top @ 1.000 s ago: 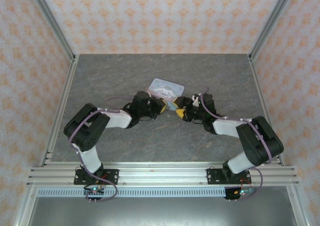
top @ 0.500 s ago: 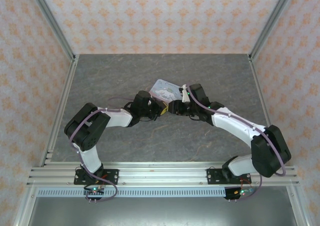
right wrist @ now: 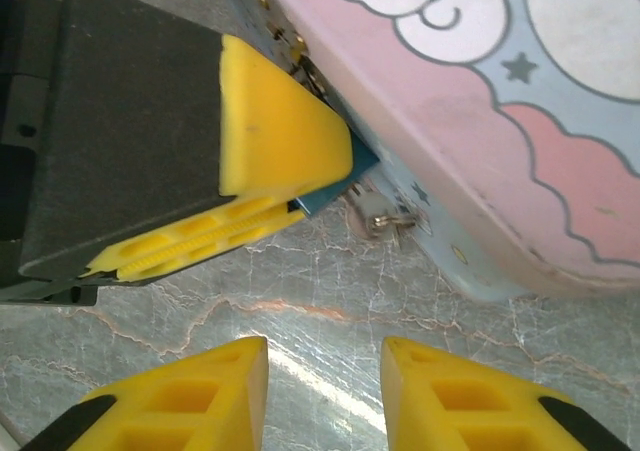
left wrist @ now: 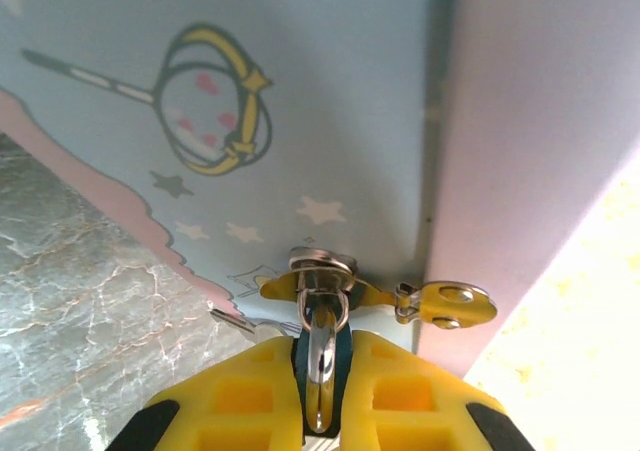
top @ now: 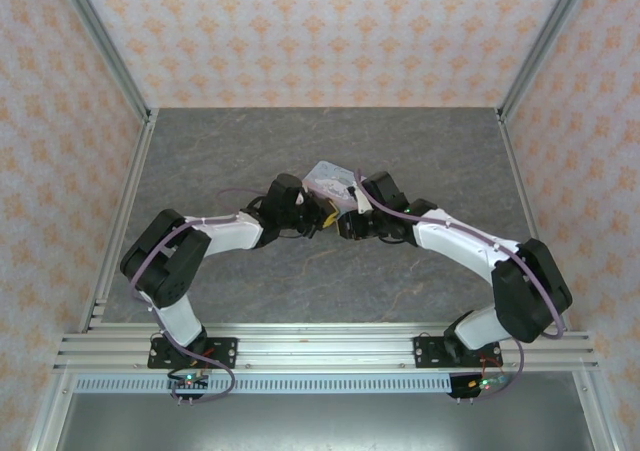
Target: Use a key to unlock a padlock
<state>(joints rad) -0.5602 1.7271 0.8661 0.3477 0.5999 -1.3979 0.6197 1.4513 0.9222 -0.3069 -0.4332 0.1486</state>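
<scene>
We are clamping our left jaws on the padlock (right wrist: pixel 335 183), which is hanging from the tin (right wrist: pixel 520 171); our right jaws are hovering apart, empty, near the key (right wrist: pixel 383 218). Gripping and turning it are remaining.

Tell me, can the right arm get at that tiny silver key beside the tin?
Probably yes. The key sits beside the tin with bare table before it, and the right jaws stand apart facing it. The left jaws, shut on the padlock, crowd it closely.
</scene>
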